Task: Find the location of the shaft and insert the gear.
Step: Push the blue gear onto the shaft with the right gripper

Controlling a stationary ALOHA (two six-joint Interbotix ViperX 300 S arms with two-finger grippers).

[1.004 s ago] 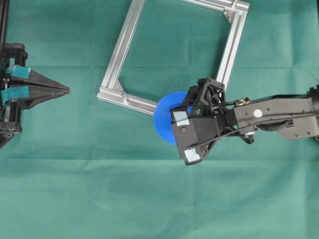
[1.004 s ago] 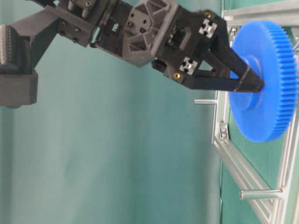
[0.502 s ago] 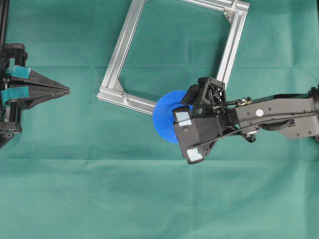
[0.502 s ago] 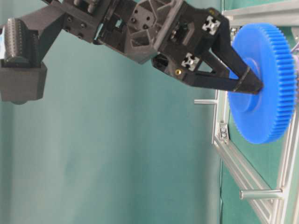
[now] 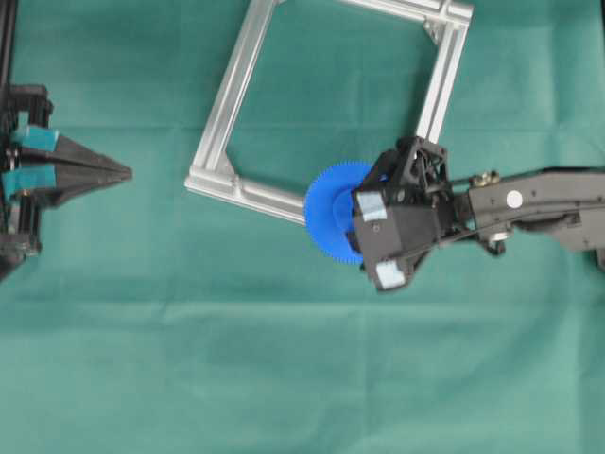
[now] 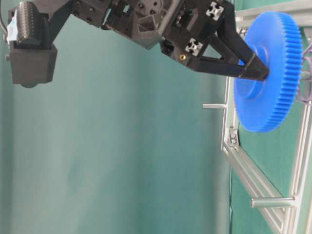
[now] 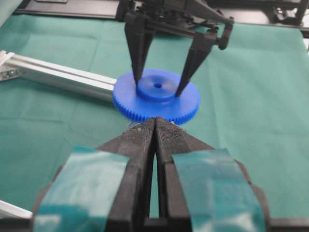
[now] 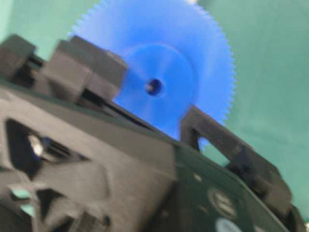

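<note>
The blue gear (image 5: pixel 331 210) hangs flat just above the near rail of the aluminium frame (image 5: pixel 230 95), close to its near right corner. My right gripper (image 5: pixel 354 214) is shut on the gear's raised hub (image 7: pixel 157 90), one finger (image 7: pixel 137 53) on each side. In the table-level view the gear (image 6: pixel 267 92) stands a little off the rail, and a short grey shaft (image 6: pixel 304 76) with thin wire loops shows behind its face. The gear's centre hole (image 8: pixel 154 87) is visible in the right wrist view. My left gripper (image 5: pixel 121 172) rests far left, shut and empty.
The frame's near rail (image 7: pixel 63 77) runs left from under the gear. A corner bracket (image 5: pixel 437 26) sits at the frame's far right corner. Short metal pegs (image 6: pixel 271 202) stick out from the frame. Green cloth (image 5: pixel 284 359) covers the table.
My right gripper has carried the gear to the right and slightly farther along the frame's near rail. The left arm has not moved.
</note>
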